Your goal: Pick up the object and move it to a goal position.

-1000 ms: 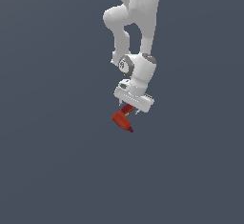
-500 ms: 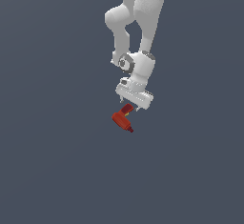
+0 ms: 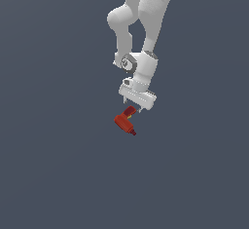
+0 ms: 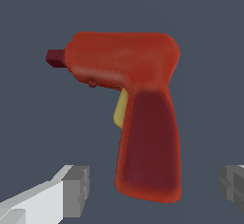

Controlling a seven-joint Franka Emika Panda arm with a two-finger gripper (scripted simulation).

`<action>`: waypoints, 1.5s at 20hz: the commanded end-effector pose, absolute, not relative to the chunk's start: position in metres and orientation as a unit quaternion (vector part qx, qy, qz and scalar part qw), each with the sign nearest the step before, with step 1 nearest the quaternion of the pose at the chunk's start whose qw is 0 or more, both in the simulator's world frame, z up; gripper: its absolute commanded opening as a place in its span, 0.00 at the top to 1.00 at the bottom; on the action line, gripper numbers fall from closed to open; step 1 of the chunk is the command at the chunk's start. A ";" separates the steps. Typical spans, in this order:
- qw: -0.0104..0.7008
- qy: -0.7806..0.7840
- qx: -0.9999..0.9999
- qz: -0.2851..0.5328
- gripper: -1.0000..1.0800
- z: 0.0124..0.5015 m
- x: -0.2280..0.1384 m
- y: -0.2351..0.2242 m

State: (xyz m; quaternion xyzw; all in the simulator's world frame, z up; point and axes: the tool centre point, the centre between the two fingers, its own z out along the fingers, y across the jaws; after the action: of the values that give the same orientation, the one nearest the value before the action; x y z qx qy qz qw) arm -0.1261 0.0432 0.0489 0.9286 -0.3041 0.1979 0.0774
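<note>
The object, a small red L-shaped toy drill (image 3: 124,122) with a dark tip and a yellow trigger, lies on the flat grey ground. My white gripper (image 3: 133,107) hangs just above its handle end. In the wrist view the drill (image 4: 138,89) fills the frame, and its handle reaches down between my two fingertips (image 4: 76,189). The gripper (image 4: 155,189) is open, and both fingers stand apart from the handle with a gap on each side.
Plain dark grey ground lies all around. The white arm (image 3: 146,23) rises from the gripper towards the top of the exterior view. Nothing else shows.
The arm's upper links have shifted slightly to the exterior view's right. The gripper stays just above the drill. The drill has not moved.
</note>
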 end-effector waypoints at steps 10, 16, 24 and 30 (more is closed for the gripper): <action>0.076 -0.306 0.928 0.198 0.00 0.034 -0.123 0.039; 0.076 -0.306 0.928 0.198 0.00 0.022 -0.118 0.036; 0.076 -0.306 0.928 0.198 1.00 0.021 -0.117 0.035; 0.075 -0.306 0.928 0.199 1.00 0.022 -0.117 0.036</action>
State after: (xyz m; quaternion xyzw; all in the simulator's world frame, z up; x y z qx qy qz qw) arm -0.1175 0.0360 0.0219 0.9280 -0.3060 0.1985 0.0754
